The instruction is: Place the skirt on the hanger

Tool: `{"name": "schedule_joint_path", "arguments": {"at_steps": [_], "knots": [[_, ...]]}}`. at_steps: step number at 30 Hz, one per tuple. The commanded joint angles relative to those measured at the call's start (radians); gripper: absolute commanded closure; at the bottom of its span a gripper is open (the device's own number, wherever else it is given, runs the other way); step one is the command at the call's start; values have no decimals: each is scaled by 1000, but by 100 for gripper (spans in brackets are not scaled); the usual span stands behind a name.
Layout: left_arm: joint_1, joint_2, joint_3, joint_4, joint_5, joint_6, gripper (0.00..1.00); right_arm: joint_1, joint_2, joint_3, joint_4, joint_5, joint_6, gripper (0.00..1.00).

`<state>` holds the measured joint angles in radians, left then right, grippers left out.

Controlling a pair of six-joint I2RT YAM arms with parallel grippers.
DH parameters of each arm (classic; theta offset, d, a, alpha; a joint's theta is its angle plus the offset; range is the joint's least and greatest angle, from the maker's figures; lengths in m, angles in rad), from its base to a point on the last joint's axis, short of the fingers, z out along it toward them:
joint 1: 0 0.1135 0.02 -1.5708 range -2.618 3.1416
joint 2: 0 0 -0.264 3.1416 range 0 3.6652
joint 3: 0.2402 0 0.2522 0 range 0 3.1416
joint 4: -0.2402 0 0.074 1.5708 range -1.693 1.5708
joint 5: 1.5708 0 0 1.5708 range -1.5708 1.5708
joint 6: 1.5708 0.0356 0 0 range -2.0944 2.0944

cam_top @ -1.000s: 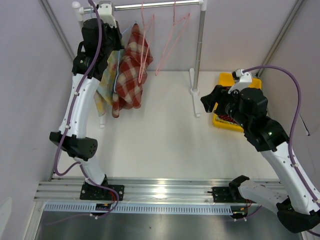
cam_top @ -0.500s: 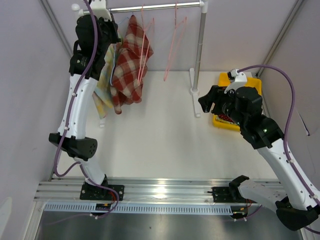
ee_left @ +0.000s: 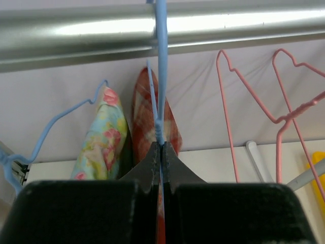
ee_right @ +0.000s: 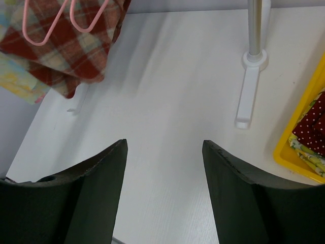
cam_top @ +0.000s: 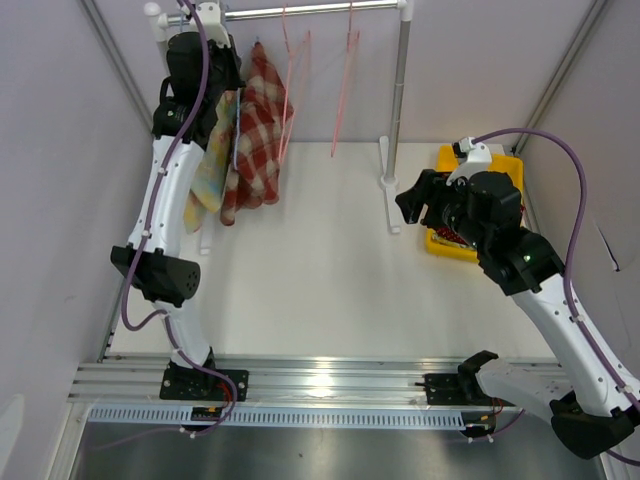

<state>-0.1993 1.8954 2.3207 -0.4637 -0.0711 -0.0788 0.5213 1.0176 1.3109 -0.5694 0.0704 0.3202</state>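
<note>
The right gripper (ee_right: 165, 198) is hovering above the white bench top (ee_right: 167, 91), its two black fingers (ee_right: 81, 198) standing wide apart with nothing between them. Toward the far left corner, a red and cream plaid fabric skirt (ee_right: 76, 51) is hanging, with loops of pink wire hanger (ee_right: 40, 43) showing in front of it. A pale yellow floral cloth (ee_right: 15, 76) is peeking out just beside it. A white rack foot (ee_right: 247, 96) carrying a grey metal post (ee_right: 255, 23) is standing toward the far edge. At the right edge, a yellow plastic bin (ee_right: 287, 137) is holding a dark red white-dotted cloth (ee_right: 314, 122).
</note>
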Motion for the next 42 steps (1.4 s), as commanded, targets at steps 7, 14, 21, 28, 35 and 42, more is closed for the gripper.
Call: {"name": "schedule_joint_path", "arguments": {"at_steps": [7,14,21,28,35,42], "knots": [[21,-32,12,42,99,-24,59,-4,13,-4,19,16,10,33],[24,-96,12,27,132,-19,38,-6,24,7,0,28,19,33],[24,-199,-46,-4,218,-110,20,-10,33,-4,-15,35,33,32],[8,-350,-209,-23,316,-153,19,-23,36,-12,-50,25,54,28],[-52,-599,-520,-15,329,-179,19,-40,52,-22,-93,-3,79,23],[-241,-881,-909,3,251,-177,19,-46,36,-91,-89,-12,112,21]]}}
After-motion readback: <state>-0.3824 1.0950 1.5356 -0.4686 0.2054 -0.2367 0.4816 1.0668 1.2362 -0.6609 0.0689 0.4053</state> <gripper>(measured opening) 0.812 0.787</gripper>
